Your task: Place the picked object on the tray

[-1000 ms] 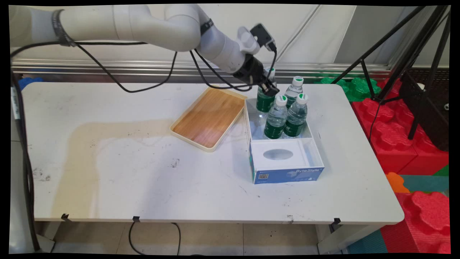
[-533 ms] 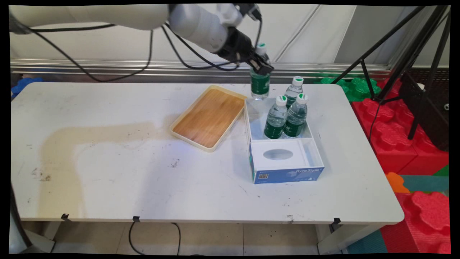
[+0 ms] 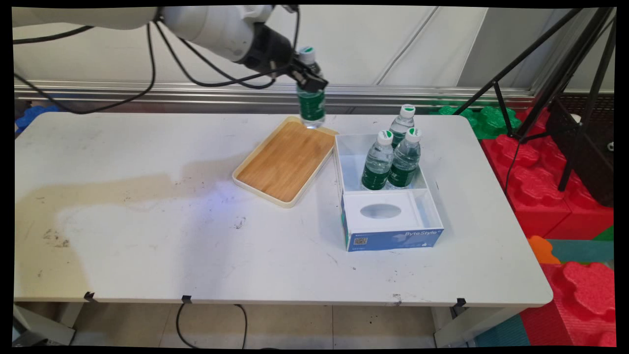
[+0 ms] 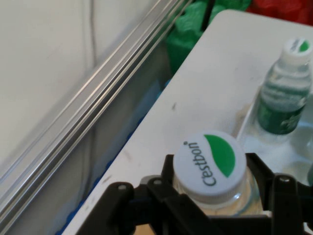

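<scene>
My gripper (image 3: pixel 308 81) is shut on the neck of a water bottle (image 3: pixel 311 103) with a green label and a white cap. The bottle hangs upright in the air over the far corner of the wooden tray (image 3: pixel 285 162). In the hand view the bottle's cap (image 4: pixel 210 163), printed C'estbon, sits between my fingers (image 4: pixel 266 178). Three more such bottles (image 3: pixel 391 155) stand in the far part of the white box (image 3: pixel 388 216) to the right of the tray. One of these bottles (image 4: pixel 286 95) shows at the right of the hand view.
The box has a blue front and an inner white insert with an oval hole (image 3: pixel 380 211). A black tripod (image 3: pixel 555 83) and red and green foam blocks (image 3: pixel 555 196) stand beyond the table's right edge. A metal rail (image 3: pixel 147 91) runs along the wall behind.
The gripper lifted the bottle out of the box's far left corner and carried it left and up, until it hangs over the tray's far end.
</scene>
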{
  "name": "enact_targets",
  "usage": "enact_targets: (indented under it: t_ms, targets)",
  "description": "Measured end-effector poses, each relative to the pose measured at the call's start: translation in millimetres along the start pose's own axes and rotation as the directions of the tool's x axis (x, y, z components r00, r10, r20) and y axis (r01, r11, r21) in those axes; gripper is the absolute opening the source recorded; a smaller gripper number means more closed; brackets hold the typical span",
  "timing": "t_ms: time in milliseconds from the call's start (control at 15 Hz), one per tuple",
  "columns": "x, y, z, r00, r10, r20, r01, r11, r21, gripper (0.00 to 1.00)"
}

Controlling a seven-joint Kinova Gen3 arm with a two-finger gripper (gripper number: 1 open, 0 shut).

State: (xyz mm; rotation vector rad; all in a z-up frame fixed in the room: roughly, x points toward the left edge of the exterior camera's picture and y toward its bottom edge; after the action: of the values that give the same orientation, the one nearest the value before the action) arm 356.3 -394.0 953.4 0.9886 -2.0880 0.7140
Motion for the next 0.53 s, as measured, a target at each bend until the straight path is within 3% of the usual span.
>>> enact_targets:
  t_ms: [267,533]
  targets:
    - [-13.7,-14.2,-7.0,0.999,-0.035,0.005,0.035,0.999,0.039,0.00]
    - [-21.4,-26.7,7.5,0.998,-0.055,0.011,0.054,0.996,0.072,0.00]
